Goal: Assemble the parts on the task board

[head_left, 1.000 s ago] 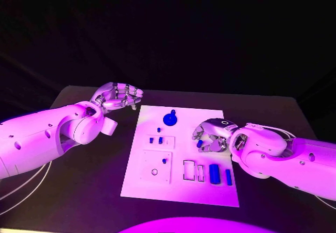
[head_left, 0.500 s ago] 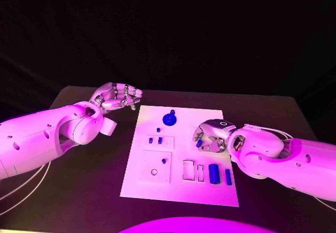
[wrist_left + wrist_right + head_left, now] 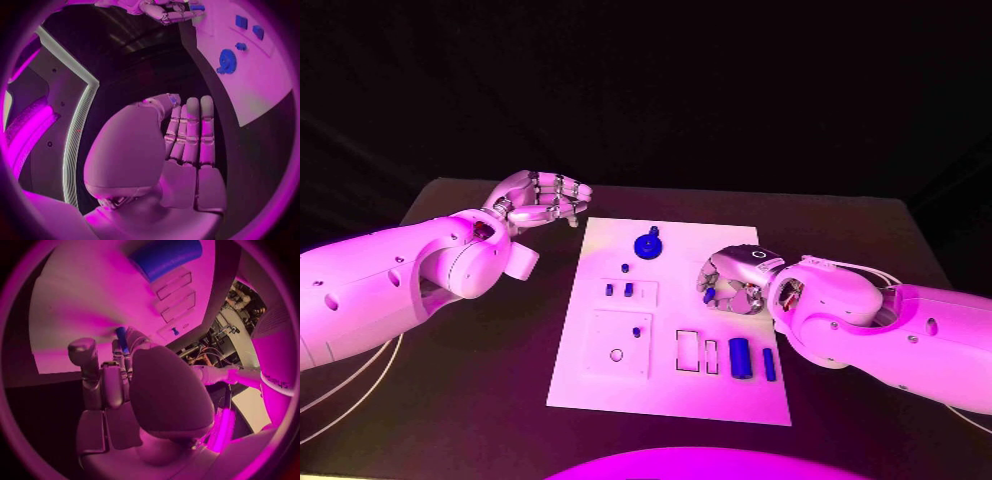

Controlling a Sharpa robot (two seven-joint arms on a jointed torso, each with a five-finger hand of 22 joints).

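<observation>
— Right hand (image 3: 733, 281) has crept a touch farther over the task board (image 3: 672, 385) since a second ago; the left one hasn't budged.

— How is the right hand posed?

— It hangs over the board's right side, palm down, fingers curled in. The right wrist view shows a small blue peg (image 3: 122, 340) pinched at its fingertips, so it is clamped on that part.

— And the left hand (image 3: 542, 196)?

— It sits off the board, above the worktop (image 3: 473, 400) near the board's far left corner, fingers curled together with nothing in them.

— What lies on the board?

— A round blue knob (image 3: 649, 243) stands near the far edge, with a tiny blue piece (image 3: 627, 267) just beside it. Below that, a raised block holds two small blue pegs (image 3: 629, 289). The square plate (image 3: 620, 344) beneath carries one small blue piece and a ring-shaped hole. Near the front right, two open rectangular slots (image 3: 689, 350) sit beside a thick blue cylinder (image 3: 738, 359) and a thinner blue bar (image 3: 769, 363), both lying lengthwise.
</observation>
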